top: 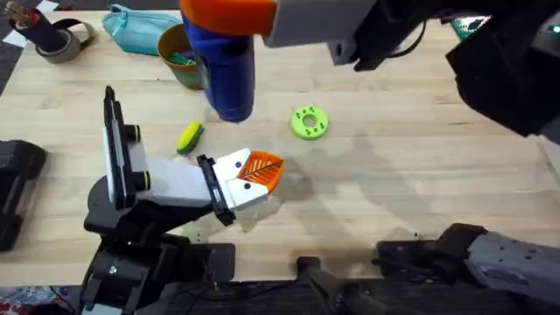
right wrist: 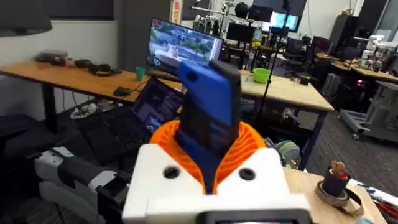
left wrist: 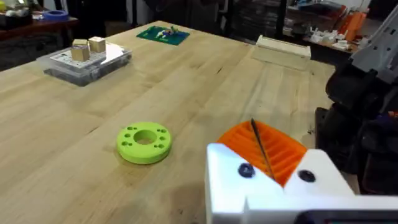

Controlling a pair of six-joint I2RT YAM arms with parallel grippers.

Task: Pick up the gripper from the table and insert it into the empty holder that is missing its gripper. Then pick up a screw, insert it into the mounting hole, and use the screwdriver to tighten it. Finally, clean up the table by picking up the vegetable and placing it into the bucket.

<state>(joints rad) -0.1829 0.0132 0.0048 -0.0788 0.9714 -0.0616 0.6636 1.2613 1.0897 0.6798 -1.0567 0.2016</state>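
So the blue screwdriver [top: 229,74] is up off the worktop [top: 394,184], clamped between the right gripper's [right wrist: 211,165] orange ribbed fingers [right wrist: 249,146] and hanging tip-down; from overhead it looks big and sits right under the camera, over the spot between the mustard bucket [top: 179,54] and the green disc [top: 308,122]. In the right wrist view the blue body stands straight up out of the fingers with the room behind it, so that arm is raised well above the wood. The little yellow vegetable with the green end [top: 189,137] lies on the worktop just below the bucket, near the left arm and not touching anything I can see. The bucket is at the far side, partly hidden behind the screwdriver, with colourful bits inside and a teal pouch [top: 140,28] right next to it. The left gripper [top: 261,171] rests low by the middle of the worktop, its fingers closed together with a thin dark metal rod [left wrist: 261,148] lying in the seam between the orange pads; I can't tell what that rod is. The green disc with the centre hole sits flat a bit beyond those fingers, apart from them. A roll of tape [top: 61,42] is over at the far left corner.
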